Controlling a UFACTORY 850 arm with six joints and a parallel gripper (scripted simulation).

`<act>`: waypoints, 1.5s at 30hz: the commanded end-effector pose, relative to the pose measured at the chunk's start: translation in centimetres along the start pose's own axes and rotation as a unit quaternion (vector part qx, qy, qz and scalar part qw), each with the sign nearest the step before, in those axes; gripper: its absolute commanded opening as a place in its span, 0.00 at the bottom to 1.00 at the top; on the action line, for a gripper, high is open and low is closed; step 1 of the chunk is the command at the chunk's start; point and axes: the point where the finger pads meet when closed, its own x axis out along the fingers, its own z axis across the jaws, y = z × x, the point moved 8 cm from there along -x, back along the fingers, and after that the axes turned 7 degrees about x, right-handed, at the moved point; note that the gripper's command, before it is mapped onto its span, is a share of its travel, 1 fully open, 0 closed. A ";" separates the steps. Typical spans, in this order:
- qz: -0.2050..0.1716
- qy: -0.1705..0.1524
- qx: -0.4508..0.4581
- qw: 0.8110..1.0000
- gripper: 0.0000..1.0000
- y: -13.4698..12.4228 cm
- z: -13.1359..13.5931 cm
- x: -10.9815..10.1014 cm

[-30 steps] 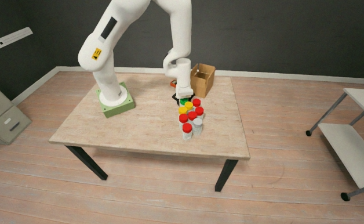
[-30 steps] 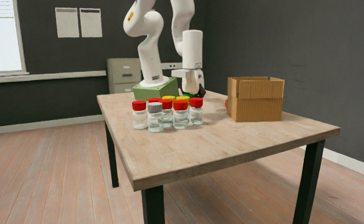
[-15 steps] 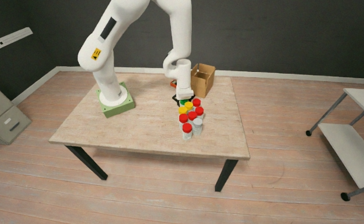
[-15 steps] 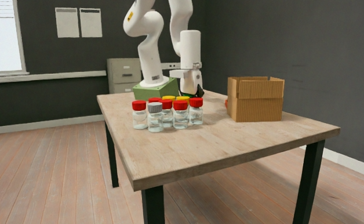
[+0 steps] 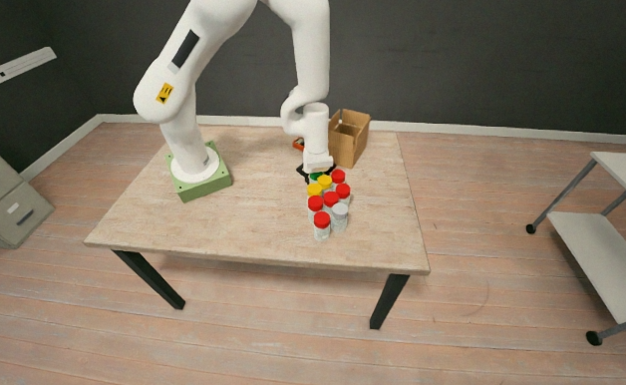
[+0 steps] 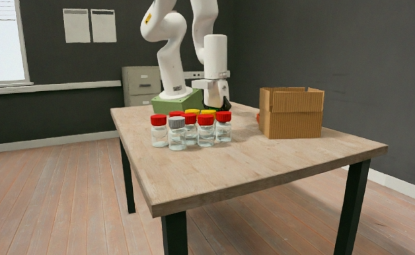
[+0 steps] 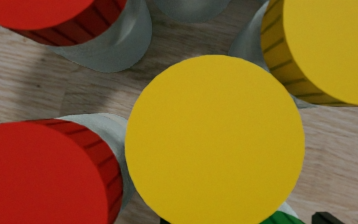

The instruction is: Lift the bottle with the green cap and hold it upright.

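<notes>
The green-capped bottle (image 5: 315, 176) is mostly covered by the claw (image 5: 317, 172) in the top view, and only a sliver of its cap (image 7: 281, 218) is caught at the wrist view's lower edge. Behind the cardboard box (image 6: 291, 112), a small orange object (image 5: 297, 145) is largely hidden and cannot be identified.

Green-capped bottle (image 5: 314, 176), upright, behind yellow-capped bottles (image 5: 320, 185)
</notes>
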 end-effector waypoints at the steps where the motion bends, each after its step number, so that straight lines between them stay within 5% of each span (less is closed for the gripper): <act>1: 0.000 0.001 0.000 1.000 0.79 0.1 -0.1 0.0; 13: 0.000 0.001 0.000 1.000 0.79 0.1 -0.1 -2.6; 37: 0.000 0.000 0.000 1.000 0.79 0.1 -0.1 -3.3; 38: 0.000 0.001 0.000 1.000 0.00 0.1 -0.1 -3.3; 45: 0.000 0.001 0.000 1.000 0.00 0.1 -0.1 -3.3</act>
